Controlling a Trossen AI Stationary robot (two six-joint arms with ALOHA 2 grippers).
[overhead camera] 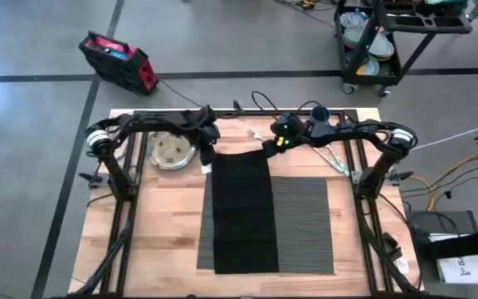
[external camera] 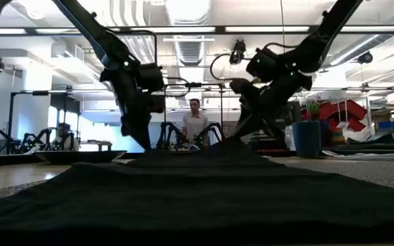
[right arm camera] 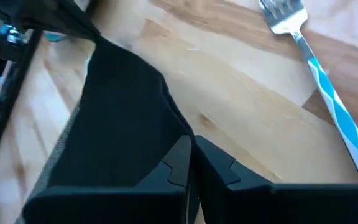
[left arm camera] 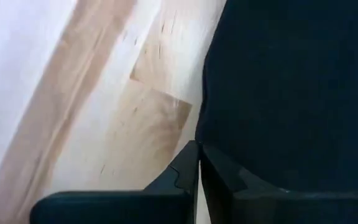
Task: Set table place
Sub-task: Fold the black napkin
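Observation:
A black cloth napkin [overhead camera: 241,212] lies spread over the left part of the dark grey ribbed placemat [overhead camera: 302,224] on the wooden table [overhead camera: 156,232]. My left gripper [overhead camera: 210,159] is shut on the napkin's far left corner. My right gripper [overhead camera: 270,148] is shut on its far right corner. In the low view the napkin [external camera: 197,191] rises a little at its far edge toward both grippers. A silvery plate [overhead camera: 171,150] rests on the table at the far left, and a dark blue cup [overhead camera: 319,113] stands at the far edge. My left gripper pinches the napkin's far left corner [left arm camera: 211,155] between its two shut fingers, coming from above and slanting down. The corner is raised slightly; the rest of the cloth lies flat on the placemat. My right gripper pinches the napkin's far right corner [right arm camera: 178,134] between its two shut fingers, slanting down from above. The cloth runs from the fingers toward the other corner [right arm camera: 95,38], raised a little off the wood, its near part flat.
A fork with a blue-and-white handle [right arm camera: 316,68] lies on the wood just beyond the napkin's far edge. More cutlery [overhead camera: 332,158] lies at the far right, beside the black frame rail [overhead camera: 363,208]. The placemat's right half is bare.

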